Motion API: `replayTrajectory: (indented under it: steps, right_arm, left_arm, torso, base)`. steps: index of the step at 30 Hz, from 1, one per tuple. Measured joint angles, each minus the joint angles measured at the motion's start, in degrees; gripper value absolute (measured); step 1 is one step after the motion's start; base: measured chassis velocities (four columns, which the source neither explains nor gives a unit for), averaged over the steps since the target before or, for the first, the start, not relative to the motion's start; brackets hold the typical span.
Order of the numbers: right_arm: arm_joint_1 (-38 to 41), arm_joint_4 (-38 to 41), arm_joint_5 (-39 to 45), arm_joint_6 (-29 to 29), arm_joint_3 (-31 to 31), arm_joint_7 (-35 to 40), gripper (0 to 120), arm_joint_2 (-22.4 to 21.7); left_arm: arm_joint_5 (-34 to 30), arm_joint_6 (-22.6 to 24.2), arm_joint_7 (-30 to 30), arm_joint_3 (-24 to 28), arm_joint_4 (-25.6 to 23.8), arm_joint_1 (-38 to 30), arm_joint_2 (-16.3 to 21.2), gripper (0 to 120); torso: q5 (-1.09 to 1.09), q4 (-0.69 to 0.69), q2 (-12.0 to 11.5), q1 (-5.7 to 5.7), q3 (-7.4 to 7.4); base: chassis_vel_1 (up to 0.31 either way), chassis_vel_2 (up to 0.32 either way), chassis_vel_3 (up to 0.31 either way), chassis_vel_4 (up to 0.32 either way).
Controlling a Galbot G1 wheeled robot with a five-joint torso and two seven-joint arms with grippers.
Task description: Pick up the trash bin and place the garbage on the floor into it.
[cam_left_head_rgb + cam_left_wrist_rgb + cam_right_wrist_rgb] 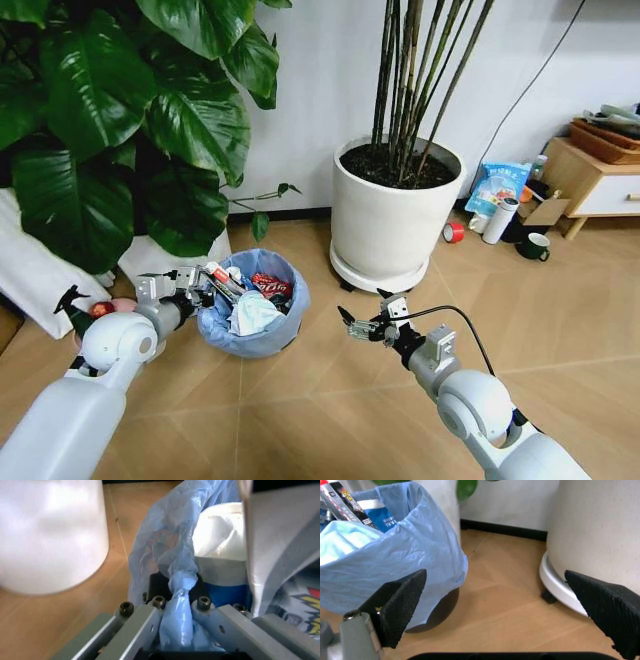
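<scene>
Head view shows the floor point(330, 400), tan wood-look boards laid in a chevron pattern with thin pale seams. Beyond the right gripper point(362, 322) stands a big white plant pot point(390, 225), round and smooth, on a white wheeled saucer; a second white pot point(50, 532) stands close beside the left gripper point(200, 288), under large glossy green leaves point(120, 110).

Between the two grippers, touching the left one, is the trash bin point(255, 305). It is small and round, stands upright with its mouth facing up, and is lined with a crinkly light blue plastic bag whose edge folds over the rim. Below the bag, the dark rounded side of the bin point(437, 609) meets the floor.

The left gripper is clamped on the rim of the bin, on the side nearest to it: in the left wrist view its two grey metal fingers point(137, 630) pinch a twisted fold of the blue bag between them.

The right gripper hangs roughly level with the top of the bin, a little apart from the bin, touching nothing. Its two black textured pads point(402, 605) are spread wide apart.

The garbage point(250, 295) lies inside the bin: a white printed tube leaning at the edge close to the left gripper, a red crushed wrapper, a pale blue mask and crumpled white paper.
</scene>
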Motion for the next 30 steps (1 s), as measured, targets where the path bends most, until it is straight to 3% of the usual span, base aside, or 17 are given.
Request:
replayTrajectory:
  steps: [5,6,8,9,12,15,23,30]
  right_arm:
    - [-0.79,0.51,-0.27,0.1,0.46,0.0,100,-0.07]
    - [-1.38,0.77,-0.43,0.24,0.8,-0.01,100,-0.1]
    - [-1.66,0.88,-0.51,0.29,0.94,-0.02,100,-0.13]
    - [-2.13,1.19,-0.68,0.49,1.36,-0.05,100,-0.2]
    - [-2.55,1.31,-0.81,0.64,1.6,-0.1,100,-0.21]
    - [-3.25,1.55,-1.15,0.95,2.05,-0.21,100,-0.26]
    - [-4.15,1.68,-1.49,1.89,2.51,-0.82,100,-0.15]
    - [-3.87,1.77,-1.27,1.81,2.32,-0.99,100,-0.86]
  left_arm:
    - [0.02,-0.02,-0.17,-0.03,-0.41,0.23,-0.24,0]
    - [0.02,-0.03,-0.52,0.06,-0.73,0.3,-0.4,0]
    - [0.02,-0.03,-0.67,0.1,-0.85,0.32,-0.46,0]
    - [0.01,-0.03,-0.86,0.22,-1.11,0.36,-0.58,0]
    - [0.0,-0.02,-1.14,0.27,-1.33,0.38,-0.65,0]
    - [-0.08,0.01,-1.53,0.28,-1.76,0.6,-0.69,0]
    - [0.09,0.06,-2.18,0.1,-2.41,1.32,-1.37,0]
    - [0.29,0.07,-2.46,-0.23,-2.97,1.74,-1.93,0]
  torso:
    - [-0.11,0.0,0.0,-0.01,-0.01]
    - [0.03,0.0,0.0,0.0,0.0]
    - [0.01,0.0,0.0,-0.01,0.0]
    - [-0.11,-0.01,0.0,-0.01,0.0]
    - [0.02,-0.01,0.0,-0.02,-0.01]
    - [-0.07,-0.01,0.0,-0.01,0.0]
    - [0.0,-0.01,0.0,-0.02,0.0]
    - [-0.03,0.0,0.01,-0.03,-0.02]
  base:
    - [0.334,-0.251,-0.345,0.246]
    - [0.397,-0.276,-0.367,0.31]
    - [0.391,-0.276,-0.367,0.314]
    - [0.43,-0.331,-0.41,0.312]
    - [0.417,-0.346,-0.417,0.324]
    - [0.387,-0.339,-0.417,0.328]
    - [0.385,-0.313,-0.381,0.31]
    - [0.192,-0.158,-0.187,0.167]
